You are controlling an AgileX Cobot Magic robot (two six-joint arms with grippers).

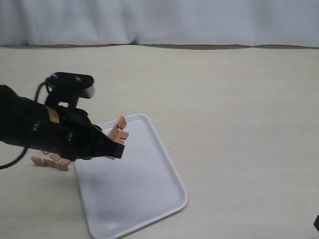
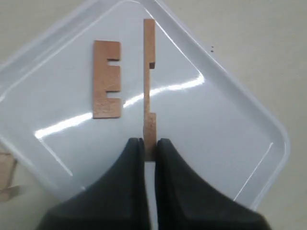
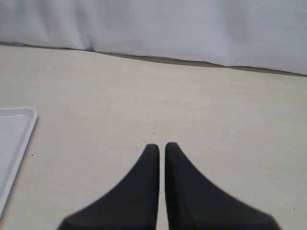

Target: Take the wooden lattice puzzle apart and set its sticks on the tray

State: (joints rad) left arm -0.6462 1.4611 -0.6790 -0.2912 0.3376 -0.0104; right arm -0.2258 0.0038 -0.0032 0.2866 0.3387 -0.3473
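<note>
My left gripper point(image 2: 149, 142) is shut on the near end of one notched wooden stick point(image 2: 149, 81), which I see edge-on over the white tray point(image 2: 230, 129). A second stick point(image 2: 106, 79) lies flat in the tray beside it. In the exterior view the left gripper point(image 1: 118, 148) hangs over the tray's point(image 1: 149, 199) far left part. The remaining piece of the wooden lattice puzzle point(image 1: 50, 161) lies on the table left of the tray, partly hidden under the arm. My right gripper point(image 3: 161, 146) is shut on nothing, over bare table.
A beige table point(image 1: 239, 109) runs back to a white cloth backdrop point(image 1: 159, 20). One edge of the tray point(image 3: 14, 129) shows in the right wrist view. The right arm only just shows at the exterior view's lower right corner.
</note>
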